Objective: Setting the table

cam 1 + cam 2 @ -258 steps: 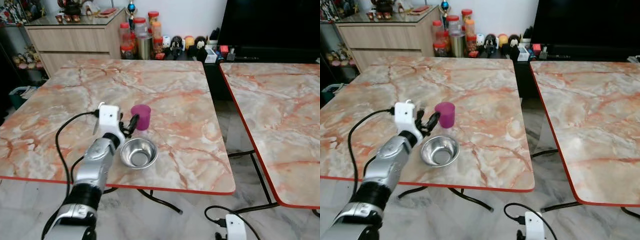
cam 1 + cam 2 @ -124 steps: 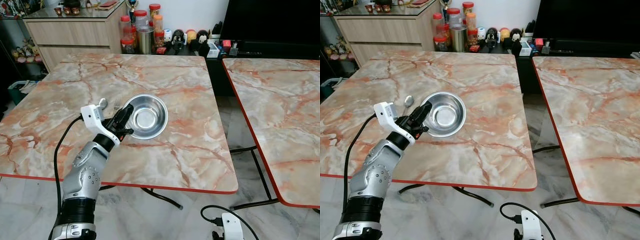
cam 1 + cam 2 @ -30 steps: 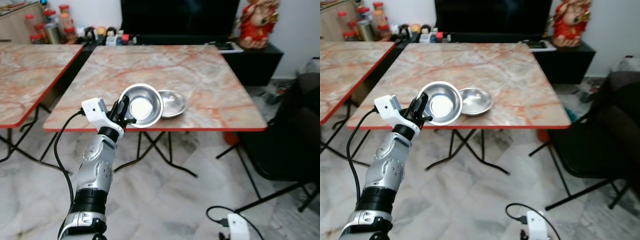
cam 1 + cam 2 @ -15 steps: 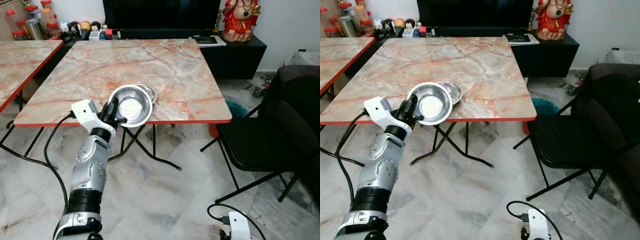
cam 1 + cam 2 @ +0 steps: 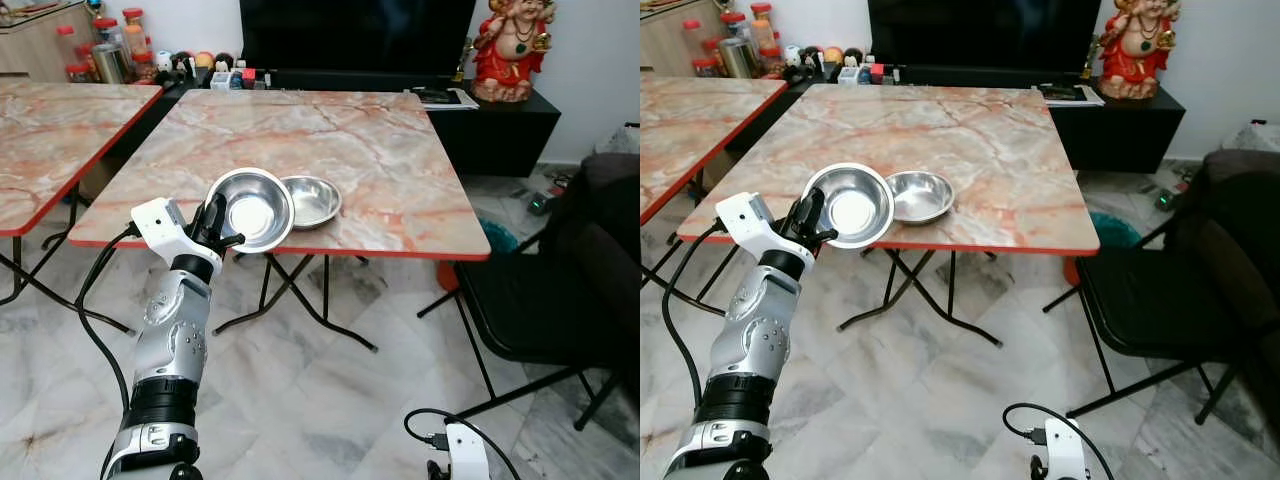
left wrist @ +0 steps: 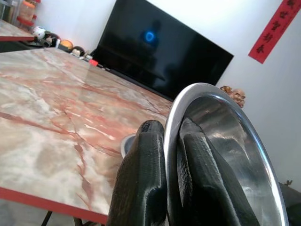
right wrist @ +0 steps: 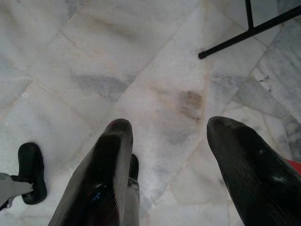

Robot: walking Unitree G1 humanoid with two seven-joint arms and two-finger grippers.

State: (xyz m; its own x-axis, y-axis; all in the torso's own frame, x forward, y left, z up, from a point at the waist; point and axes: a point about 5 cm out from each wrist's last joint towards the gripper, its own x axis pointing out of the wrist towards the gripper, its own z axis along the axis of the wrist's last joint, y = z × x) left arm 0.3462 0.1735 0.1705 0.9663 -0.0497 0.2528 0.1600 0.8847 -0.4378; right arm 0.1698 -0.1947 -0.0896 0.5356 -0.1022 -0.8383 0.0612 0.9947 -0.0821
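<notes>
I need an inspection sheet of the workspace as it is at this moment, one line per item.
Surface: marble-pattern table with a red edge; a second table stands to the robot's left.
Job's things: held steel bowl, tilted, at the near table edge; second steel bowl resting on the table.
Clutter: nothing seen on the near table.
Grippers: left gripper pinches the held bowl's rim; right gripper open above the floor.
Cables: black cable along the left arm.
Surroundings: television, red figurine, black chair, jars.

Head pair: you look forward and down on one marble table (image 5: 380,170) (shared scene).
Left wrist: close along table level toward the television (image 6: 160,52).
Right wrist: straight down at floor tiles (image 7: 155,84).
</notes>
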